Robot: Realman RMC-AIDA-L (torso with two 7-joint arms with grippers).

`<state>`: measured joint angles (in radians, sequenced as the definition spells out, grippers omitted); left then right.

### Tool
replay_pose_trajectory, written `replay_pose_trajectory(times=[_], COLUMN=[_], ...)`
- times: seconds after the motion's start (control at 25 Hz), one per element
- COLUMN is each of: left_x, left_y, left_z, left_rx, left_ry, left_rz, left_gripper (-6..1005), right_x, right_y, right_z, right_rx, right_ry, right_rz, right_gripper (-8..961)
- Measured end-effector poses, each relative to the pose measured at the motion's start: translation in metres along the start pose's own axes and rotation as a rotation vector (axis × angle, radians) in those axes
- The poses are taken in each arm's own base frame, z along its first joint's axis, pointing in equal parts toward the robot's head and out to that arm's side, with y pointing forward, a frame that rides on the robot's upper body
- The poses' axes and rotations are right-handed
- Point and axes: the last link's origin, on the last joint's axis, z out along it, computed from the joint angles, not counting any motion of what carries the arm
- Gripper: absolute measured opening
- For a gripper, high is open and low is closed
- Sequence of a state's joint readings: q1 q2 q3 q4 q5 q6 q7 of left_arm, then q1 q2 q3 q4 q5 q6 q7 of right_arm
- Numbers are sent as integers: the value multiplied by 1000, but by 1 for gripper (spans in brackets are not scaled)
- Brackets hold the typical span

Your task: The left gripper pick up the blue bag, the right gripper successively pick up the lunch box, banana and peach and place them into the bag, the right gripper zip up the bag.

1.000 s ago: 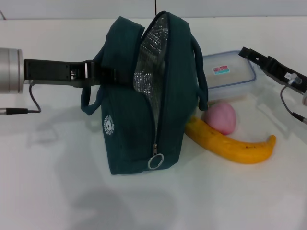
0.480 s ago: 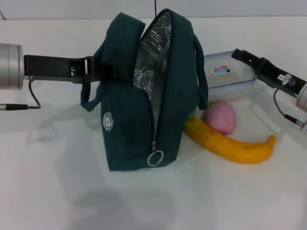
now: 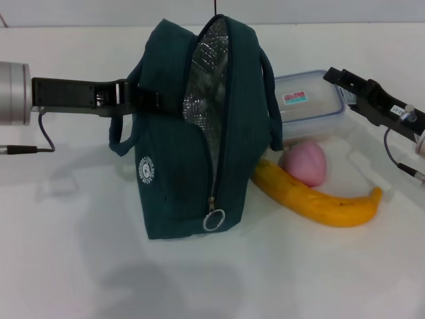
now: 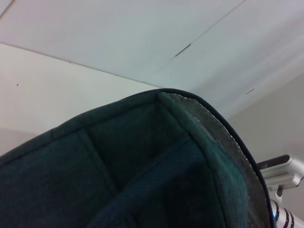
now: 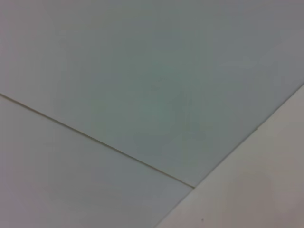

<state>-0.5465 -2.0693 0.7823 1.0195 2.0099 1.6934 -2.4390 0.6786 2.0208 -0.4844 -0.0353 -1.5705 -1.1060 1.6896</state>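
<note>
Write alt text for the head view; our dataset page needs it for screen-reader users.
A dark teal blue bag stands unzipped on a white table, the left gripper at the left edge of its opening. Beside it lie the lunch box, peach and banana, with the right gripper at the lunch box's far corner.

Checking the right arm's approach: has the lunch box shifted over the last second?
Yes. The lunch box has slid toward the blue bag; against the peach, which stayed put, it now sits further left, with the right gripper at its far corner.
</note>
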Motion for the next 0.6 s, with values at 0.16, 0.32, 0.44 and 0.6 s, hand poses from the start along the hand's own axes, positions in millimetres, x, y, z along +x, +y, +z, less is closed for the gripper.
replay_pose_trajectory(times=[0.16,0.32,0.44,0.6], left_x=[0,-1,-2,-3], left_y=[0,0,-1,-2], left_z=[0,1,2,2], left_rx=[-1,-2,-6,-8], left_ry=[-2,-4,-7,-7], left_rz=[0,5,2,-1], left_gripper=[50,51,51,51], right_x=[0,0,0,1], right_y=[2,5,8,9], right_z=[-1,1,2,2], right_rx=[-20,-35,-47,-59], right_ry=[-3,-1,2,2], right_rz=[5,16,30,53], right_gripper=[676,558,469,343])
